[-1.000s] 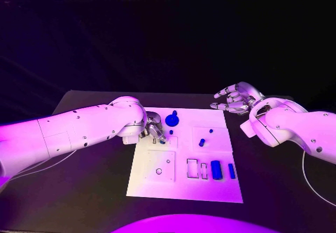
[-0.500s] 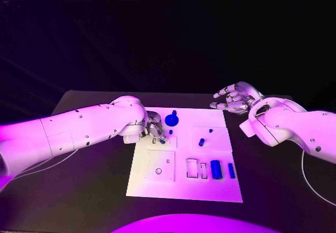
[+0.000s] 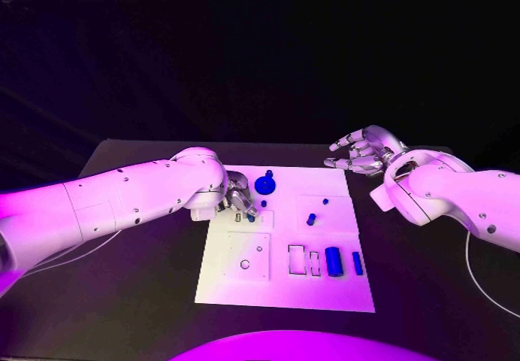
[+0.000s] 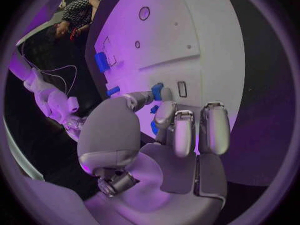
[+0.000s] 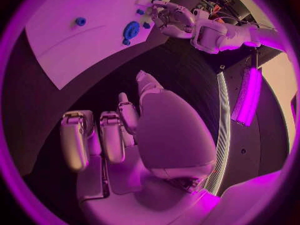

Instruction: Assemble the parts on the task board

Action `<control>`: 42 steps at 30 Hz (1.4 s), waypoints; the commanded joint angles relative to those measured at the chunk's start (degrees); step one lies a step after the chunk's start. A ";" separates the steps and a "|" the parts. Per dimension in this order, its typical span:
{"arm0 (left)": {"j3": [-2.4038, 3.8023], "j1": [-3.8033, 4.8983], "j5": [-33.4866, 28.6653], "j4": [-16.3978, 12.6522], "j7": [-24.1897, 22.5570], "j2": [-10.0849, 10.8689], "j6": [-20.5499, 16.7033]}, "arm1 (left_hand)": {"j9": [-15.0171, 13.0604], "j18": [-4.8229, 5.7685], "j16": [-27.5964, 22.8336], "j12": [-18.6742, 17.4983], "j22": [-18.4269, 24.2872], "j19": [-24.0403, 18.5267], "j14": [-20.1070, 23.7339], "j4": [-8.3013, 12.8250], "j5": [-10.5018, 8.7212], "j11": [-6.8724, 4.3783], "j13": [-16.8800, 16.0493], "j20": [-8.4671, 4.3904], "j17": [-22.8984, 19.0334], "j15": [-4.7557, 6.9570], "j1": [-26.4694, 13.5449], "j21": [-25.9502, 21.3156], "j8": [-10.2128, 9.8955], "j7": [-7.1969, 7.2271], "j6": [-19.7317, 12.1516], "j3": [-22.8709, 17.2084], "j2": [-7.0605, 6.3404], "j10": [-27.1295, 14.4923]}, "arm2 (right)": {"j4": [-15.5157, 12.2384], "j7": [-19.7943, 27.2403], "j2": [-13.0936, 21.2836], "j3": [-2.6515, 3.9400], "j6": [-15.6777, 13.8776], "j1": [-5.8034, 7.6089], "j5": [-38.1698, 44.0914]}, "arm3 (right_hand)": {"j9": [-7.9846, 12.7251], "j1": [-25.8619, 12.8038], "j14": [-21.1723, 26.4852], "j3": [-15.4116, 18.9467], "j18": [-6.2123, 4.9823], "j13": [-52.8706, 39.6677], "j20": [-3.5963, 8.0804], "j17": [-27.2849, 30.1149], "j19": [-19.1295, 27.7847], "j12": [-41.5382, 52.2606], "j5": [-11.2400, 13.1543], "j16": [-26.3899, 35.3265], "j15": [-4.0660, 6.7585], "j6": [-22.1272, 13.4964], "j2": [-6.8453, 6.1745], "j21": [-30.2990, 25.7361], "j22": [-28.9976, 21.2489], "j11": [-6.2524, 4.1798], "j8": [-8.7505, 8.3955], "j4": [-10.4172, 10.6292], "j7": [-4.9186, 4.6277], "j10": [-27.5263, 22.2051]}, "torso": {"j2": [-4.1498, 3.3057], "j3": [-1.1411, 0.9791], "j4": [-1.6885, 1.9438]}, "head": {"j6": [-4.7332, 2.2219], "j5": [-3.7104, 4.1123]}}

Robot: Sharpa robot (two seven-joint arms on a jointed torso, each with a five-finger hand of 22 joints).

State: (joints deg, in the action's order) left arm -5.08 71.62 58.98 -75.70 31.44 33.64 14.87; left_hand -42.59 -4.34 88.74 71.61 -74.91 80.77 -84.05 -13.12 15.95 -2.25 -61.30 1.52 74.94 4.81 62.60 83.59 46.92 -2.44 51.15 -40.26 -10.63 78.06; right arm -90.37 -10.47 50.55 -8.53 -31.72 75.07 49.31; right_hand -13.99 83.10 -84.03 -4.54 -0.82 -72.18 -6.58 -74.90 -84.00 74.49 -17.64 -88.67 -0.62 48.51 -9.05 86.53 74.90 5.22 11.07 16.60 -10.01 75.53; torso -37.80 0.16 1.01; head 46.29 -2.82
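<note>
- Head view: my left hand [image 3: 240, 201] pinches a small blue part [image 4: 157, 91] over the task board's [image 3: 287, 293] far-left area.
- My right hand [image 3: 363, 151] hovers empty, fingers spread, beyond the board's far-right corner.

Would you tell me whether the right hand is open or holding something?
Open: the right hand hovers beyond the task board with fingers spread and nothing in them.

Table: we see a black table [image 3: 141, 316], corners rounded at the far edge
Background: we see only darkness beyond it
Light: we note violet-pink light
</note>
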 commanded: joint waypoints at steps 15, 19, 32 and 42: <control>-0.08 -0.10 -1.13 -0.01 -0.13 -0.22 2.01 | -0.83 1.12 0.23 0.00 -1.04 0.15 -5.40 6.28 -1.01 -0.48 -0.34 -0.53 13.05 0.79 -6.56 0.09 -1.10 1.38 1.52 -1.06 -1.49 0.21 | -0.03 0.49 0.08 0.00 0.80 -0.05 0.39 | 0.09 0.01 -4.77 -0.46 -0.13 0.14 -0.22 -9.86 -4.06 -0.12 -0.14 0.42 -0.22 0.50 -0.05 -0.33 13.32 -0.09 -0.05 -0.06 -0.03 -0.39 | 0.08 0.04 0.03 | 0.17 0.18; -0.08 -0.10 -1.33 0.12 -0.14 -0.16 1.80 | -0.94 1.13 0.22 -0.04 -1.08 0.19 -5.39 4.49 -1.05 -0.43 -0.37 -0.57 13.02 0.78 -7.35 0.05 -1.52 1.32 1.84 2.11 -1.44 0.13 | -0.04 0.49 0.10 0.00 0.75 -0.05 0.39 | 0.09 -0.05 -4.78 -0.45 -0.13 0.13 -0.22 -9.88 -4.06 -0.10 -0.09 0.41 -0.22 0.50 -0.09 -0.33 13.32 -0.09 -0.06 -0.05 -0.03 -0.37 | 0.07 0.02 0.05 | 0.18 0.19; 0.03 -0.10 -2.34 0.54 -0.29 0.32 0.62 | -1.41 1.12 0.18 0.01 -1.06 0.21 -5.36 0.51 -1.28 -0.35 -0.54 -0.56 12.93 0.75 -7.83 -0.08 -2.18 1.24 2.22 9.29 -1.57 0.06 | -0.07 0.64 0.22 -0.01 0.51 -0.07 0.39 | 0.11 -0.18 -4.70 -0.42 -0.20 0.31 -0.22 -9.56 -3.92 -0.25 0.03 0.52 -0.23 0.48 -0.13 -0.62 13.19 -0.09 -0.07 -0.01 -0.04 -0.53 | 0.10 0.03 0.06 | 0.19 0.18; 1.30 -0.04 -2.63 -0.47 -0.37 1.42 -0.47 | -1.78 1.09 0.14 -0.04 -1.00 0.19 -5.33 -2.40 -1.87 -0.33 -0.49 -0.57 12.82 0.75 -7.19 -0.18 -2.54 1.21 2.22 13.72 -1.89 -0.06 | 0.07 0.69 0.31 -0.01 0.38 -0.12 0.39 | 0.13 -0.22 -4.68 -0.46 -0.23 0.33 -0.22 -9.46 -3.85 -0.26 0.08 0.56 -0.23 0.46 -0.09 -0.75 13.13 -0.08 -0.08 -0.02 -0.04 -0.53 | 0.16 -0.04 0.00 | -0.16 0.11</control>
State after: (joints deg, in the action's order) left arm -3.96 71.51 57.16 -75.82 31.50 35.01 15.16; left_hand -44.32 -4.35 88.73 71.60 -74.91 80.96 -84.04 -15.55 14.28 -2.44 -61.89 1.32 74.92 5.22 55.22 83.59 44.54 -1.12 53.26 -26.89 -12.28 78.25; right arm -90.32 -10.40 50.85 -8.54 -31.68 75.01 49.31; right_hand -13.94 83.10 -84.03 -4.70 -0.82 -71.91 -6.58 -74.93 -84.00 74.49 -17.64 -88.45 -0.62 48.52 -9.05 86.18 74.92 5.01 11.07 16.44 -10.01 75.33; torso -37.67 0.16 1.02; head 46.27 -2.67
